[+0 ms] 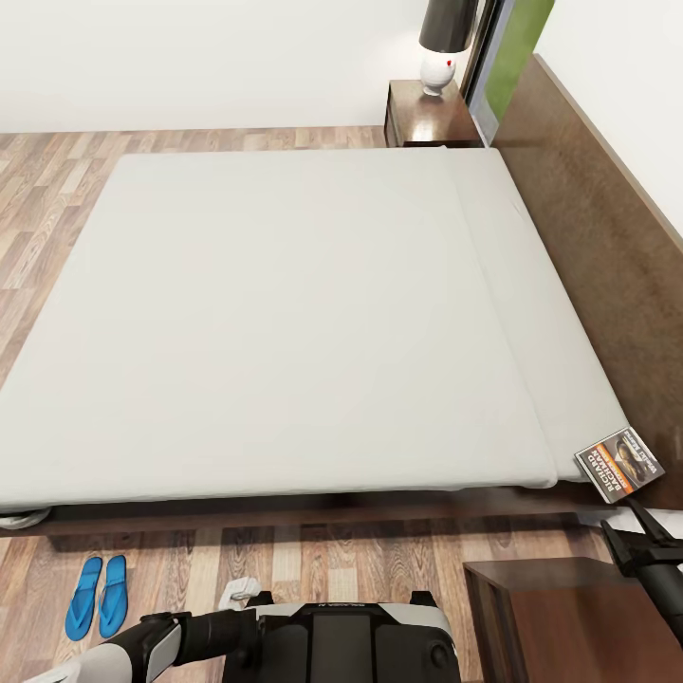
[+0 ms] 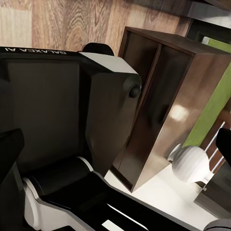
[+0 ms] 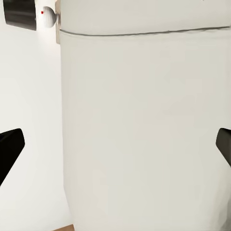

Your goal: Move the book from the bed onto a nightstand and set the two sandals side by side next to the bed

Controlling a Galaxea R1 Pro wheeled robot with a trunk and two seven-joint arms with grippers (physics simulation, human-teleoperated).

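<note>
The book lies flat at the near right corner of the bed, beside the headboard. My right gripper hovers just in front of it, over the near nightstand. It is open and empty; in the right wrist view its fingertips stand wide apart over the off-white mattress. The two blue sandals lie side by side on the floor by the bed's near edge, at the left. My left gripper is tucked by my trunk, open and empty. A second nightstand stands at the far side.
A lamp with a white base stands on the far nightstand. The wide dark headboard runs along the right. Wood-plank floor lies to the left of the bed. A white object pokes out under the bed's near left corner.
</note>
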